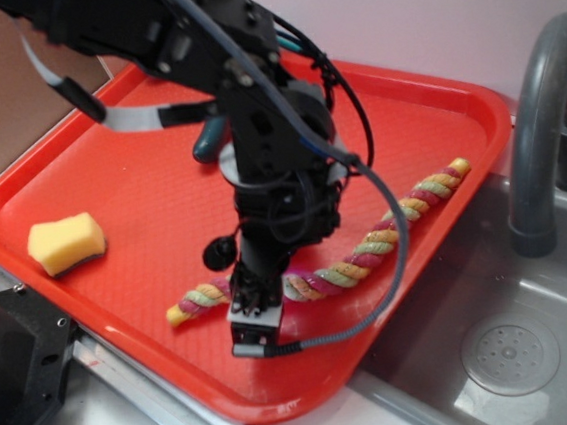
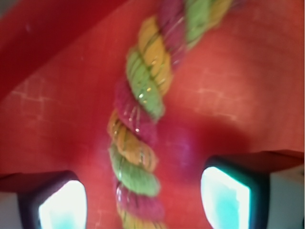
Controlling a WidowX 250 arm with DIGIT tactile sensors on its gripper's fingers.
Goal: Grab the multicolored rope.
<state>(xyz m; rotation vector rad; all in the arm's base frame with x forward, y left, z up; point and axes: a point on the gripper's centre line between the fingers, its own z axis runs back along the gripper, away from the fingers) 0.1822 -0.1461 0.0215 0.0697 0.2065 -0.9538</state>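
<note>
The multicolored rope point(image 1: 368, 253) lies stretched across the near-right part of the red tray point(image 1: 140, 186), twisted from yellow, pale green and pink strands. My gripper point(image 1: 255, 301) points straight down over the rope's left third and hides that stretch. In the wrist view the rope point(image 2: 138, 129) runs up the middle between my two fingers point(image 2: 62, 202), which stand wide apart on either side without touching it. The gripper point(image 2: 143, 200) is open and holds nothing.
A yellow sponge point(image 1: 66, 243) sits at the tray's left end. A grey sink basin point(image 1: 498, 353) with a drain lies right of the tray, and a grey faucet point(image 1: 541, 117) rises at the right. The tray's raised near rim point(image 1: 281, 399) is nearer the camera than my gripper.
</note>
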